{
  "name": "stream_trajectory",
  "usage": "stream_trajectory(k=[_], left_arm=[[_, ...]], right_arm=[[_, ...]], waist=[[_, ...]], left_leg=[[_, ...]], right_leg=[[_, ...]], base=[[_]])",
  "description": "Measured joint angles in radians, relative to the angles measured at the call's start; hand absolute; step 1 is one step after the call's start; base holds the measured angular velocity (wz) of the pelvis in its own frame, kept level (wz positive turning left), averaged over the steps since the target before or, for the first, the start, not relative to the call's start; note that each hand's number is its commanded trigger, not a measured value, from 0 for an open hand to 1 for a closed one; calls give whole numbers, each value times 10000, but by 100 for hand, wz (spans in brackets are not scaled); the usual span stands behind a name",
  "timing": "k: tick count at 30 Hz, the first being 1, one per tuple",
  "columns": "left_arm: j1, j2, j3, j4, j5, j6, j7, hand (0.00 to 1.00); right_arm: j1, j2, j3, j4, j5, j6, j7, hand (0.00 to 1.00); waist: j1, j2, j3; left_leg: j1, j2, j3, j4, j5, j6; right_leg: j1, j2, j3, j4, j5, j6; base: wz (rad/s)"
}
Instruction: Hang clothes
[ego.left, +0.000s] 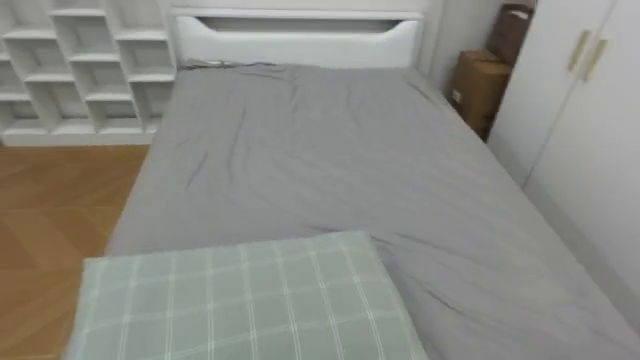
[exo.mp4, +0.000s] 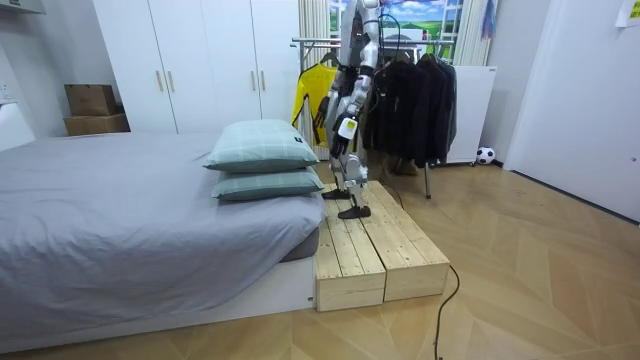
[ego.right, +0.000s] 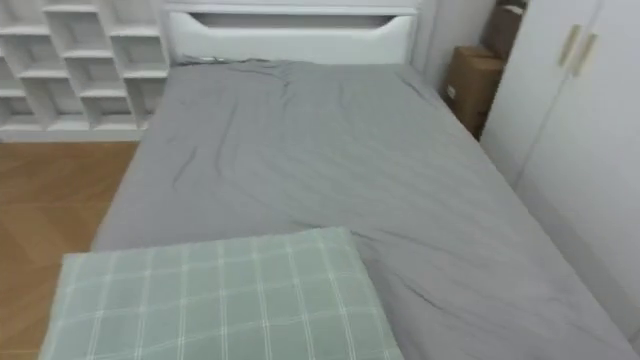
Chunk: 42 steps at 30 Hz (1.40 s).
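Bedroom: a bed (ego.left: 330, 180) with a grey sheet and white headboard (ego.left: 295, 38) stands on a herringbone wood floor (ego.left: 50, 200). Two green checked pillows (exo.mp4: 262, 148) lie stacked at the end opposite the headboard, beside a pale wooden platform (exo.mp4: 375, 250). White cubby shelving (ego.left: 85, 70) stands beside the headboard; white wardrobes (exo.mp4: 205, 60) and cardboard boxes (ego.left: 478, 88) line the bed's other side.

The robot (exo.mp4: 352, 85) is a slim humanoid built of silver-grey metal, with black sections at the joints and along the limbs. Its torso and upper arm are pale and glossy, and the forearm looks darker. A small white tag with a yellowish mark sits at the back of the left hand (exo.mp4: 346, 128). The lower legs are dark with silver panels and end in flat black feet. A thin dark cable trails away from it
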Motion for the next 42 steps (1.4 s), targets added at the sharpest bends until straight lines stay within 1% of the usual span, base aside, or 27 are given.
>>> stream_trajectory(k=[1,2,4,5,7,9,11,13,14,19,24,25,26,29,31,35,42], left_arm=[[188,-102,-5,5,-22,15,132,0],[240,-178,-3,10,-51,90,230,0],[237,-231,16,9,-13,93,363,0],[279,-252,129,31,3,92,381,0],[303,-324,360,140,-4,91,404,0],[371,-447,492,139,6,84,537,0],[488,-500,612,134,17,82,660,0],[492,-496,609,101,91,78,820,0],[468,-488,603,71,102,78,945,0],[343,-435,592,-135,337,83,1207,0],[402,-482,575,-320,363,85,1128,0],[426,-482,559,-317,338,86,1081,0],[470,-473,558,-313,272,85,995,0],[576,-495,566,-314,221,86,741,0],[632,-499,568,-315,251,86,615,0],[700,-491,586,-314,300,85,511,0],[697,-498,697,-265,383,91,455,0]], right_arm=[[-26,-27,-7,96,46,-9,-99,0],[-27,-59,72,95,173,-21,-186,0],[-10,-68,74,98,199,-12,-305,0],[13,-67,71,106,178,-9,-331,0],[4,-73,79,102,132,-17,-349,0],[2,-81,78,100,33,-25,-414,0],[-3,-79,82,107,-59,-41,-496,0],[-16,-78,92,108,-166,-46,-506,0],[-24,-78,128,104,-203,-49,-510,0],[-31,-76,326,99,-231,-43,-420,0],[-46,-81,339,102,-146,-42,-160,0],[-16,-83,336,124,7,-43,-37,0],[-5,-83,338,214,210,-41,92,0],[-10,-91,214,390,452,-37,407,0],[-2,-88,118,416,533,-37,581,0],[-1,-86,64,581,656,-37,879,0],[-8,-84,13,619,633,-25,899,0]], waist=[[78,202,-38],[116,258,-34],[238,369,-40],[326,388,-47],[475,386,-40],[521,361,-40],[528,314,10],[520,244,36],[519,232,74],[497,145,102],[482,188,72],[410,196,63],[353,201,21],[274,255,-25],[246,278,-41],[227,284,-42],[234,287,-36]], left_leg=[[7,72,-23,-27,-18,-82],[11,136,-54,-143,-4,-156],[75,188,-52,-400,88,-270],[169,201,24,-562,160,-319],[277,226,-15,-728,222,-374],[304,232,-39,-776,224,-378],[459,228,-39,-891,222,-378],[489,207,-38,-891,219,-376],[484,197,-36,-894,218,-376],[386,188,-146,-929,167,-345],[382,187,-187,-923,174,-349],[383,176,-293,-911,176,-351],[383,156,-380,-909,177,-354],[404,120,-516,-904,177,-353],[413,105,-547,-904,177,-353],[413,76,-557,-906,177,-352],[420,59,-573,-906,176,-350]], right_leg=[[173,97,-131,-21,62,-133],[225,141,-301,-37,48,-184],[266,157,-489,-4,7,-242],[291,163,-521,10,-72,-276],[317,196,-526,4,-139,-309],[336,204,-537,3,-187,-306],[457,202,-535,-14,-239,-282],[499,182,-527,-15,-254,-257],[501,172,-535,-15,-255,-255],[500,192,-495,-23,-264,-242],[518,199,-472,-31,-307,-258],[586,209,-477,-69,-318,-253],[671,217,-482,-165,-338,-252],[779,220,-504,-231,-349,-236],[799,206,-526,-234,-360,-223],[805,178,-527,-232,-370,-207],[822,169,-502,-229,-371,-204]], base=[[62],[39],[40],[22],[3],[2],[0],[2],[3],[9],[3],[21],[23],[15],[6],[0],[0]])
